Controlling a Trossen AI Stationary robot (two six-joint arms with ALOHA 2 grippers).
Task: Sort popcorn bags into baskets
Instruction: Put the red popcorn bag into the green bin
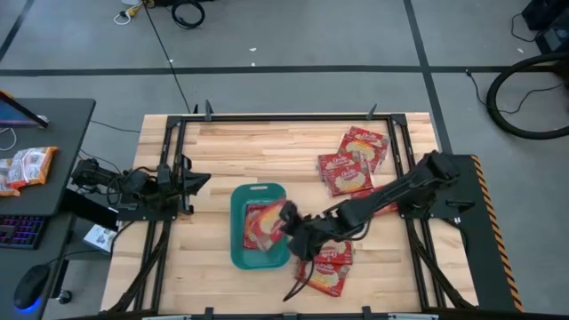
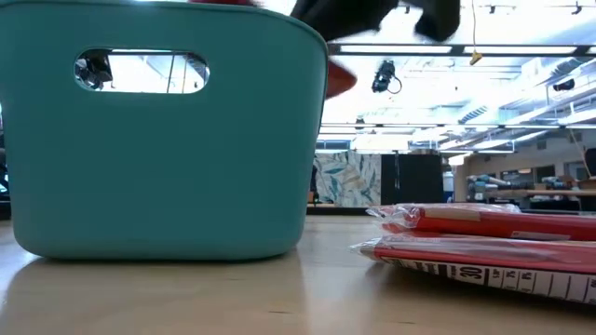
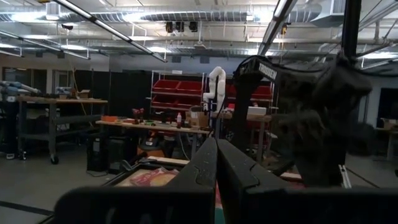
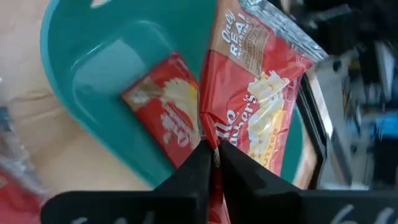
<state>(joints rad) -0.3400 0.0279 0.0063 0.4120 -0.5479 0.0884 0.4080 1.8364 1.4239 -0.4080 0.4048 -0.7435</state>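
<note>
While pinched, bag [image 4: 255, 106] hangs—(glossy) red.

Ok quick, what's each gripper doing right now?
Left gripper: shut, holding nothing, parked at the table's left edge.
Right gripper: shut on a popcorn bag, over the basket.

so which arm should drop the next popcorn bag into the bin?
Right. The right gripper already pinches a popcorn bag over the teal bin, where one bag lies. The left gripper is parked at the table's left edge, fingers shut, holding nothing.
</note>
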